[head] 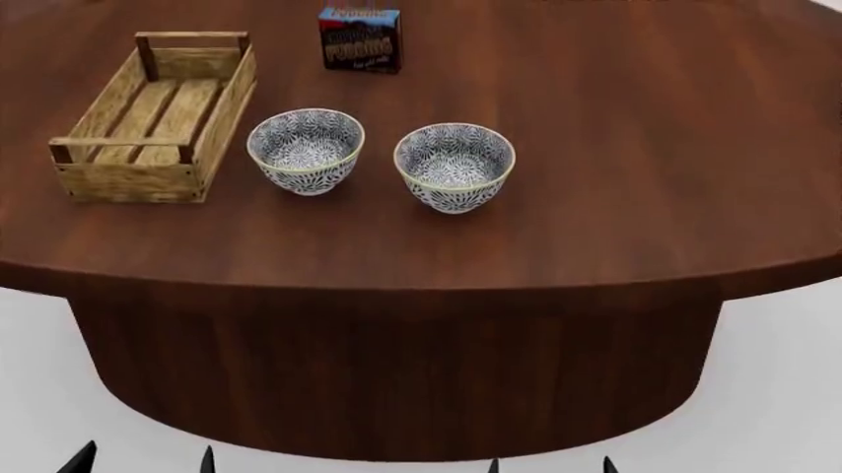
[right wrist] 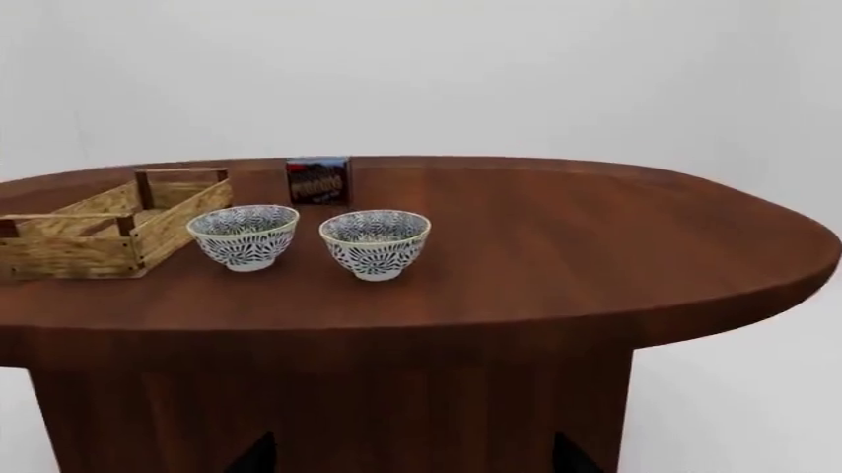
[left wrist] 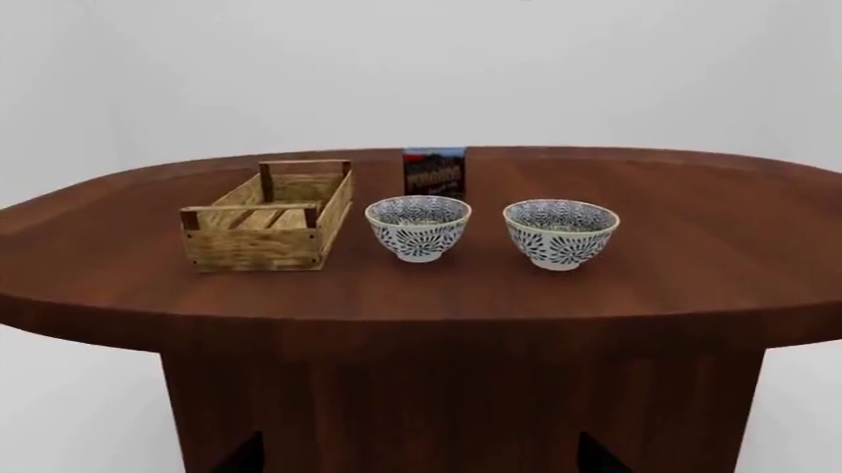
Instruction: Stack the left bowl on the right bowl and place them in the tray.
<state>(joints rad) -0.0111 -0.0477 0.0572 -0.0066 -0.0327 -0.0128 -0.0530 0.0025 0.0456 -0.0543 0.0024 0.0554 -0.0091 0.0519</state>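
A dark wooden oval desk (head: 632,197) carries everything: toward its left side, in the head view, lies the light-wood slatted tray (head: 156,118), holding nothing, long side running away from the robot. Just beside the tray's right wall stands the left bowl (head: 306,150), and near it — apart, not touching — the right bowl (head: 455,166), both upright, white with a blue pattern, unstacked. Smallest, behind the left bowl stands a blue-and-brown pudding box (head: 359,39); only dark tips show at the head view's bottom edge — whether either arm's jaws are open or closed I cannot tell.
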